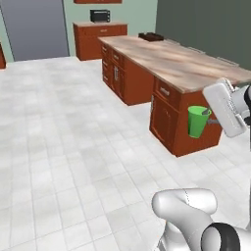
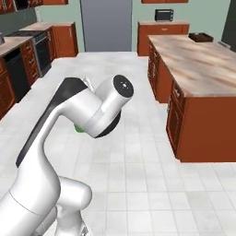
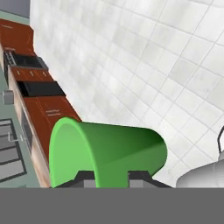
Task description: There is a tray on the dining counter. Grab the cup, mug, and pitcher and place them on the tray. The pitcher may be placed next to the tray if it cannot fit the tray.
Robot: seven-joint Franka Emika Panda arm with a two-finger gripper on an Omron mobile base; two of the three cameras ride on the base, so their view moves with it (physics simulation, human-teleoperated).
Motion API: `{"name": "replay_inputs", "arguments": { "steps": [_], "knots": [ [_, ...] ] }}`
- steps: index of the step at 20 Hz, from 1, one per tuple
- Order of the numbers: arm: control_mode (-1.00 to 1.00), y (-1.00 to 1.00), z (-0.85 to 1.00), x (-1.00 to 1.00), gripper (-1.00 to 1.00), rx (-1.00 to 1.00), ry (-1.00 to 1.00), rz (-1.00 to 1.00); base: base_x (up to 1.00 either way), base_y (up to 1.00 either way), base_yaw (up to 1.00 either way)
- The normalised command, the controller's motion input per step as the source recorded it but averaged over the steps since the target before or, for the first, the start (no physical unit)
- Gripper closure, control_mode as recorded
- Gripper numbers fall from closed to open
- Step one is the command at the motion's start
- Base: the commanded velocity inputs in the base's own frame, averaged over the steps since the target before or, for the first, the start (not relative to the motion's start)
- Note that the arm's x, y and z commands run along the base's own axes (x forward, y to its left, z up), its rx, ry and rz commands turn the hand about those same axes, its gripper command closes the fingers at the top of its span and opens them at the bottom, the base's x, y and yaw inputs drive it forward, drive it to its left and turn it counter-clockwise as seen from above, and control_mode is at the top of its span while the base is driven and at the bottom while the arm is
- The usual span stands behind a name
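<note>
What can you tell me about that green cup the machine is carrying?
The cup is a bright green tumbler with no handle, smooth and plastic-looking, wider at its open rim than at its base. It is off every surface, held in the air by the pincer beside the near end of the counter, over the white tiled floor. In the left base view it stands roughly upright, rim up, tilted a little. In the hand view the dark fingertips press against its side. Nothing shows inside it.

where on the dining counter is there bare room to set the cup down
Most of the dining counter is bare, from its near end back to the tray at the far end. The gripper holds the cup beside the near end.
</note>
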Motion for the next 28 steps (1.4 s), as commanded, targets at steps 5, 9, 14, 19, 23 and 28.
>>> {"name": "replay_inputs", "arguments": {
  "steps": [5,9,14,19,23,28],
  "knots": [
    [1.0,0.0,0.0,0.0,1.0,0.0,0.0,0.0,1.0,-0.63,0.0],
    [1.0,0.0,0.0,0.0,1.0,0.0,0.0,0.0,0.85,-0.96,-0.02],
    [1.0,0.0,0.0,0.0,1.0,0.0,0.0,0.0,0.59,-1.0,0.0],
    [1.0,0.0,0.0,0.0,1.0,0.0,0.0,0.0,0.36,-1.0,0.0],
    [1.0,0.0,0.0,0.0,1.0,0.0,0.0,0.0,0.29,-1.0,0.0],
    [1.0,0.0,0.0,0.0,1.0,0.0,0.0,0.0,0.3,-1.0,0.0]
  ]
}}
